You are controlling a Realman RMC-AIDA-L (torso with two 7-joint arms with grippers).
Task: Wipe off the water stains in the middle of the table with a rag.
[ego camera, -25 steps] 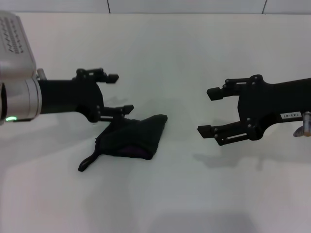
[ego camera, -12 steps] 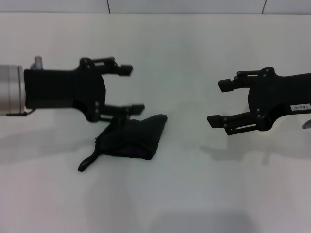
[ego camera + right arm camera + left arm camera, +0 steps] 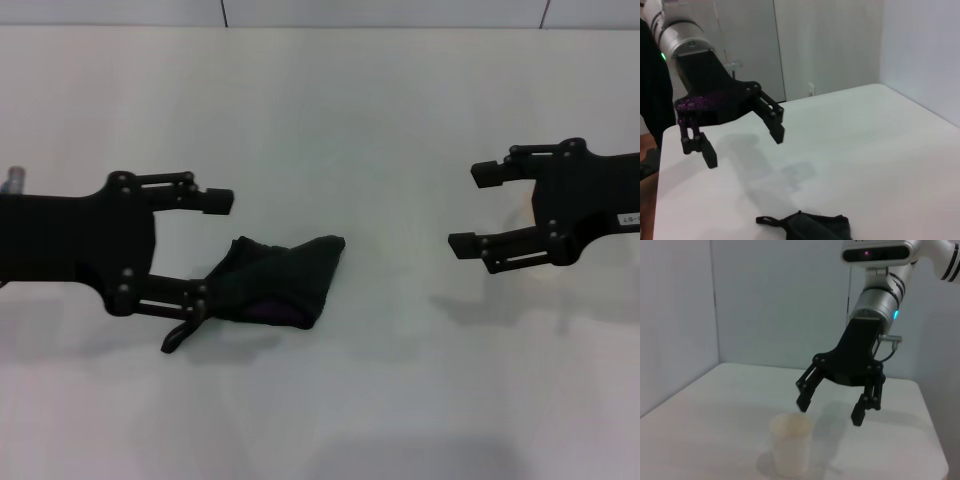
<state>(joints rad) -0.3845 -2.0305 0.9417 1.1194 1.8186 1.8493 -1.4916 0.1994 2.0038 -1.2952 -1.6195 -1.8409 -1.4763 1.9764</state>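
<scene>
Wide plain white table (image 3: 330, 110): no liquid patch can be made out on it in any view. Black left gripper (image 3: 210, 245) and black right gripper (image 3: 475, 208) both hover with fingers spread, holding nothing. Crumpled soft black rag (image 3: 275, 280) lies beside the left gripper's lower finger (image 3: 165, 295), which overlaps its strip end; a translucent white paper cup (image 3: 790, 442) stands below the right gripper's fingertips in the left wrist view, base just in view.

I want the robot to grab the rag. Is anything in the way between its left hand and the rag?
Nothing visible is. The left end effector is open above the table, right beside the rag, with no other object between them. The right end effector is open too, hovering well off to the other side.
</scene>
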